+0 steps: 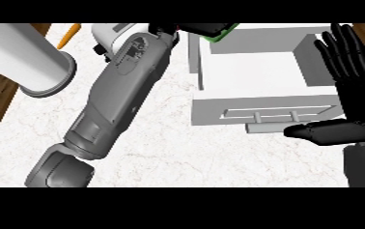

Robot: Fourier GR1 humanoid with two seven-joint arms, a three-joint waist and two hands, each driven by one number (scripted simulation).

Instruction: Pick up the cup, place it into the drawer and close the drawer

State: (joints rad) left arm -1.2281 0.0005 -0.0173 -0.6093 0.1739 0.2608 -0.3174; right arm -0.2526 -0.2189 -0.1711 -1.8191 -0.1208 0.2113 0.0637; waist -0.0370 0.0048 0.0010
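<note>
Step in hand: transport, cup to drawer. Not yet released.

Left hand [203,28] sits at the view's top edge, over the back left corner of the open drawer [246,105]. Its forearm lies diagonally across the bench [164,141]. I see a green sliver under the dark fingers and take it for the cup [222,34]. The hand looks clenched round it, though the view cuts off most of the grasp, so I log that as probable. The cup is above the drawer's rim rather than down in the compartment, and what shows of the drawer's inside holds nothing.

Right hand [351,97] rests at the right edge, fingers up and relaxed, holding nothing. Its thumb lies near the drawer's handle [274,114] but is not on it.

Also on the bench: a white cylinder [35,59] at left and a thin orange thing [69,34] near the top. Both are well apart from the drawer.

Next move, as I judge it:
- carry the cup further right, past the left wall and over the middle of the compartment
- lower it, then open the fingers
- withdraw the left arm before anything pushes the drawer front

Risk: the cup could catch the rim if I lower it from here.
</note>
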